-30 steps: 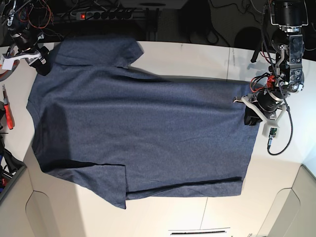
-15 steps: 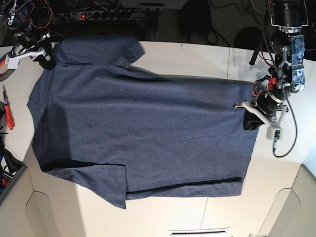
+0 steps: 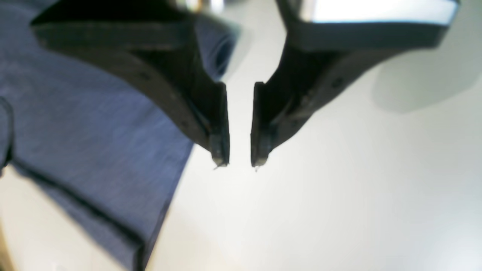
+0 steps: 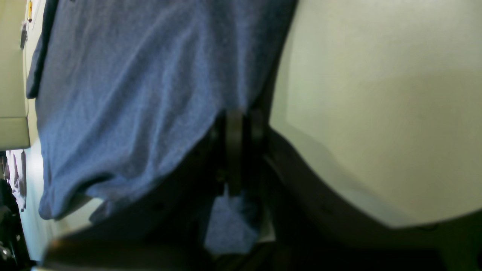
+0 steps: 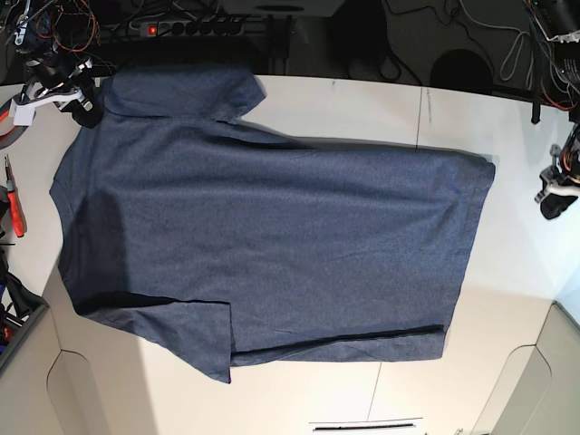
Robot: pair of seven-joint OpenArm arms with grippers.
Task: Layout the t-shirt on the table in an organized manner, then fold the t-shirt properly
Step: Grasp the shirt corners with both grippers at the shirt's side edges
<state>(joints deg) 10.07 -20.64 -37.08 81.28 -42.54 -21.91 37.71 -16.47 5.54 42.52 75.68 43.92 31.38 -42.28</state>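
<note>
The t-shirt (image 5: 263, 236) lies spread, plain side up, across the table (image 5: 362, 109) — soft, light cloth, judged likely to drag and wrinkle; best pinched at hem or shoulder corners. The right gripper (image 5: 80, 101) is clamped on the fabric at a far shoulder edge; only its wrist view shows cloth between the jaws. The left gripper (image 3: 240, 162) hangs empty, jaws apart, off the hem.

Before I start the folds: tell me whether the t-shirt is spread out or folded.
Spread out. The t-shirt lies flat in a single layer on the table, both sleeves out, no folds made.
</note>
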